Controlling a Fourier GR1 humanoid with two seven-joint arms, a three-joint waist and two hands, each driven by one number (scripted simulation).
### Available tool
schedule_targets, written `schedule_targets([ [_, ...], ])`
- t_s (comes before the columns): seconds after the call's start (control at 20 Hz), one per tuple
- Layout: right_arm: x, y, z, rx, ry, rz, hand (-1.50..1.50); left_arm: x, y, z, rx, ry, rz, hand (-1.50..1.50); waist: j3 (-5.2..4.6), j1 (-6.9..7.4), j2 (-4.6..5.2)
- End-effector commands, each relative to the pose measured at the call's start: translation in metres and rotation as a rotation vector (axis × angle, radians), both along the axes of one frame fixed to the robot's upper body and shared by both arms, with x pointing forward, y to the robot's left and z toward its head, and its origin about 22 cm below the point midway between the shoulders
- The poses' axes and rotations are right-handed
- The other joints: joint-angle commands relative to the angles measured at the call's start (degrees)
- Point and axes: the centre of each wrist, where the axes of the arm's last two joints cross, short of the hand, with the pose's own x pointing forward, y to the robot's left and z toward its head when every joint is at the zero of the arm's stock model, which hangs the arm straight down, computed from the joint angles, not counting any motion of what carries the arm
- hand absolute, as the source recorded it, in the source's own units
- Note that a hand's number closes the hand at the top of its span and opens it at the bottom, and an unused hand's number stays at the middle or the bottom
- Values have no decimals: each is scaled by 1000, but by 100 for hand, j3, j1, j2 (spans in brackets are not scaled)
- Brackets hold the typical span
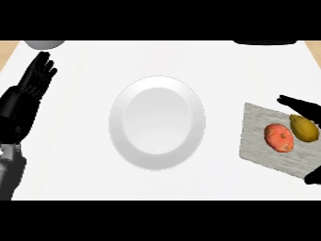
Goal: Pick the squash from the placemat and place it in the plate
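Two things lie side by side on the grey placemat (pixel 259 154) at the right of the white surface (pixel 225 70): a yellow-olive squash (pixel 304 128) and, just to its left, a round orange-red fruit (pixel 279 138). The right hand (pixel 314 112) brackets the squash, fingers spread apart on either side and not clamped on it. The white plate (pixel 117 122) sits mid-surface. The left hand (pixel 34 77) rests open at the left edge.

Surface: white flat surface (pixel 79 179) before me
Middle: round white glossy plate (pixel 157 123)
My right: grey marbled rectangular placemat (pixel 256 150), lying flat
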Motion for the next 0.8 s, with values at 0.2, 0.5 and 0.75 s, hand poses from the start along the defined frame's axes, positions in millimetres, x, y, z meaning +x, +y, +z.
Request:
schedule_targets([
  [0.2, 16, 30, 7, -201, 174, -34, -150, -3, -3, -3, 5, -11, -1, 0, 20, 69, 28],
  [0.5, 14, 29, -21, -275, 138, -86, -150, -7, -21, -4, -6, 1, -8, 0, 24, 17, 15],
  [0.75, 38, 33, -42, -367, 196, -131, -150, 12, -3, -10, -15, 1, -11, 0, 23, 42, 36],
])
